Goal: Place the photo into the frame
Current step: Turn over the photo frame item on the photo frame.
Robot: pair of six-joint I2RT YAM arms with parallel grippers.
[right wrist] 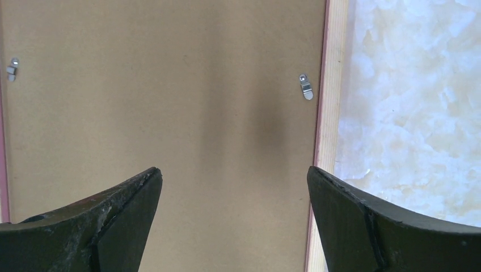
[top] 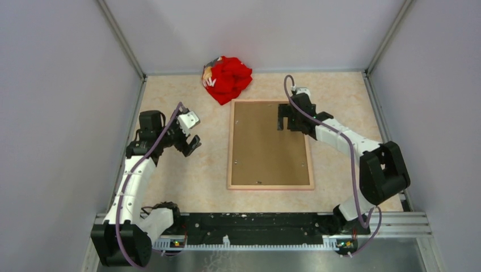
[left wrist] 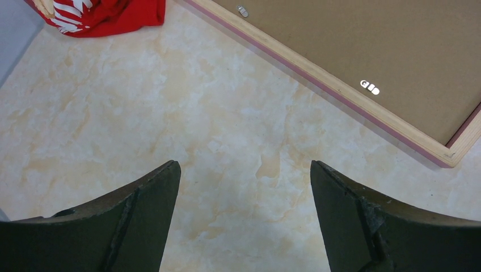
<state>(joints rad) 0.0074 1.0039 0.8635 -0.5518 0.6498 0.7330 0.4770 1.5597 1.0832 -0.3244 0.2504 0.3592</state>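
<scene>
The frame [top: 230,144] lies face down in the middle of the table, its light wood back up and the brown hardboard backing [top: 266,141] set in it. Small metal clips [right wrist: 306,86] sit at the backing's edges. The photo is not visible in any view. My right gripper [top: 286,119] is open and empty above the backing's far right corner; the right wrist view shows the backing [right wrist: 170,102] and the frame's wood edge [right wrist: 328,113] below it. My left gripper [top: 190,144] is open and empty over bare table, left of the frame [left wrist: 351,96].
A red cloth bundle [top: 227,78] lies at the back of the table just beyond the frame's far left corner, also in the left wrist view [left wrist: 108,14]. Grey walls enclose the table on three sides. The arm bases sit on a rail [top: 255,224] at the near edge.
</scene>
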